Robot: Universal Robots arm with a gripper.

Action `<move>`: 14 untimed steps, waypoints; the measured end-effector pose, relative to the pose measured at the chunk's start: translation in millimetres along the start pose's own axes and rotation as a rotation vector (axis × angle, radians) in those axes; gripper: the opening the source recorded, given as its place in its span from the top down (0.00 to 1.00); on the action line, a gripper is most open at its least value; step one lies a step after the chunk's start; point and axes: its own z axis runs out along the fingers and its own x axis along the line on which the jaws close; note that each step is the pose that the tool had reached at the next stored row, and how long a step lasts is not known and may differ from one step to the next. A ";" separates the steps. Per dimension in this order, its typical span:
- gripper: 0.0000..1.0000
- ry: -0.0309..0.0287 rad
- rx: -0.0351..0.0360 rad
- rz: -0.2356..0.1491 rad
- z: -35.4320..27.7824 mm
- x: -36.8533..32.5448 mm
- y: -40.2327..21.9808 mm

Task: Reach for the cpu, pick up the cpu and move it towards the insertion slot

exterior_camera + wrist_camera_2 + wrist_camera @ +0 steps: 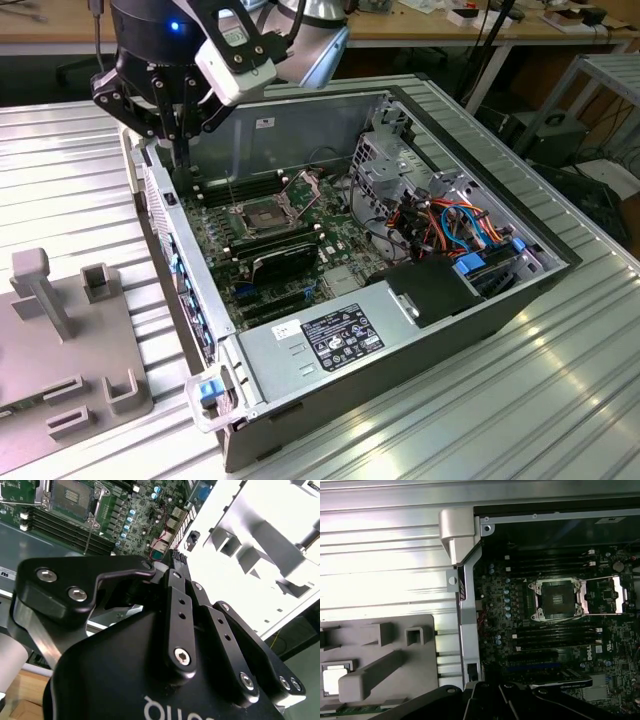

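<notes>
"Black, closest in: that is my gripper (180,145), hanging over the side wall of the computer case (300,125), near a corner. It stands shut, with nothing in it."

"And the cpu?"

"Past that wall, outside the case, on the grey fixture plate (422,655). In the first wrist view the cpu (334,679) is a pale silver square lying flat in a recess, well apart from me."

"How will it handle?"

"Light, stiff and thin, I judge. The lid looks smooth enough to slip, and the underside would not forgive a knock. I would take it by two opposite edges, never by the faces. It is about square, so it has no long axis to speak of; its edges run in line with the fixture's."

"The insertion slot?"

"Nearer to me than the cpu, inside the case. The insertion slot (555,597) sits between the memory slots (550,562), and its metal plate (605,595) stands open."
</notes>
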 end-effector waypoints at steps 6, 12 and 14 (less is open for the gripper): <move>0.89 -0.0001 -0.0001 0.000 0.4 3.1 -0.3; 0.89 0.0000 0.0000 0.000 0.9 6.5 -0.5; 0.89 -0.0001 -0.0001 0.000 1.1 7.3 -0.6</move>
